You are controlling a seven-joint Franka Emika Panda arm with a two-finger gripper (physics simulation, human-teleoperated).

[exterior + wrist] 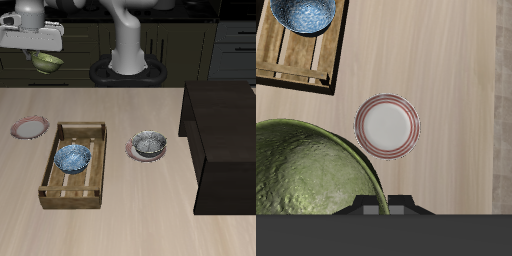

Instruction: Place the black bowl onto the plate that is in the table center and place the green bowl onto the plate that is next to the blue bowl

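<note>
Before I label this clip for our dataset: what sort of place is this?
Probably a simulated kitchen: dark cabinets with drawers stand behind a light wood table set with bowls and plates, such as the blue bowl in a wooden tray and a pink-rimmed plate.

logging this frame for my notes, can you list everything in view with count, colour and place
green bowl: one, olive green, held in the air by the gripper, above the table's back area
black bowl: one, dark with grey inside, sitting on the plate in the table centre
centre plate: one, pale with a reddish rim, under the black bowl
blue bowl: one, blue and white, inside the wooden tray
empty plate: one, white with a reddish rim, on the table beside the tray
wooden tray: one, light brown slats, on the table
dark block: one, brown-black, at the table's side
table: one, light beige wood
gripper: one, white-grey, holding the green bowl
</note>
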